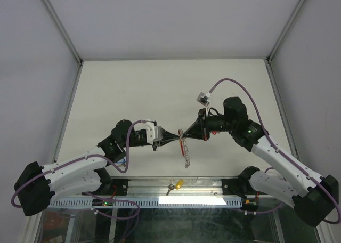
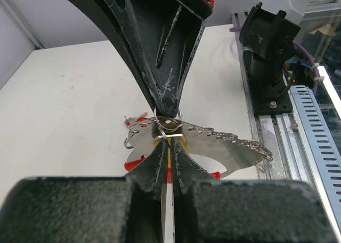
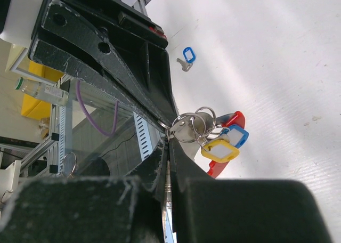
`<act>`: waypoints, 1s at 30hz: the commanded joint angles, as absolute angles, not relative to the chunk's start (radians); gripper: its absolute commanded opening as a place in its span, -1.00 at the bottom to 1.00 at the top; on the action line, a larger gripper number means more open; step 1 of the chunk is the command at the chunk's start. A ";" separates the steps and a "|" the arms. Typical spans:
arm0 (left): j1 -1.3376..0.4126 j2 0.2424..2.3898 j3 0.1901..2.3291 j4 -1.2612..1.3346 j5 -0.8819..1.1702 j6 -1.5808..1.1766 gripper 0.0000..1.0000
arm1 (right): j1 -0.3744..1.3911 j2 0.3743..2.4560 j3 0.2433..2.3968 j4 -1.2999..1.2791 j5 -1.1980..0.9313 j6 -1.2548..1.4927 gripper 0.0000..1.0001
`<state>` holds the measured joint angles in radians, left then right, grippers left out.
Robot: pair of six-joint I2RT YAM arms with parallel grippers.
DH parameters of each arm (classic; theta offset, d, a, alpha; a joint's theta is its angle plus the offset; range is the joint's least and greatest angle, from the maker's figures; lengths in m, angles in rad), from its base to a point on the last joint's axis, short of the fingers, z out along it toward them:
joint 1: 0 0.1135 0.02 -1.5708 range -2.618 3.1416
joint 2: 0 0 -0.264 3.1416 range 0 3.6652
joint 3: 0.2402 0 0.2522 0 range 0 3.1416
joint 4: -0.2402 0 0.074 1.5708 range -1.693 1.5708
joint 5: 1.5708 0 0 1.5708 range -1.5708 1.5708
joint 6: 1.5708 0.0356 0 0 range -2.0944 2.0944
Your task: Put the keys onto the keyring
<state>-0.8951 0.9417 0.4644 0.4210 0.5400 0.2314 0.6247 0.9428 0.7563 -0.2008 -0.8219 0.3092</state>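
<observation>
Right now the keyring hangs clear of the desk, pinched between my two hands, with its red band and its row of silver rings dangling under the pinch. A yellow tag and a blue tag hang from the rings just beside the band. My left hand is closed on the keyring from one side and my right hand is closed on it from the other, tips nearly touching. I cannot tell whether either pinch sits on ring wire or on a key blade. To do this well, I judge I should hold one side steady and turn the other gently, so nothing slips out. A yellow-tagged key lies on the rail, nearer my bases than the keyring. A blue-tagged key lies on the desk, well apart from the keyring.
</observation>
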 commanded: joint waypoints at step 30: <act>-0.896 0.958 0.504 0.480 0.537 0.209 -1.00 | 0.586 0.859 0.755 -0.135 -0.863 0.265 -1.00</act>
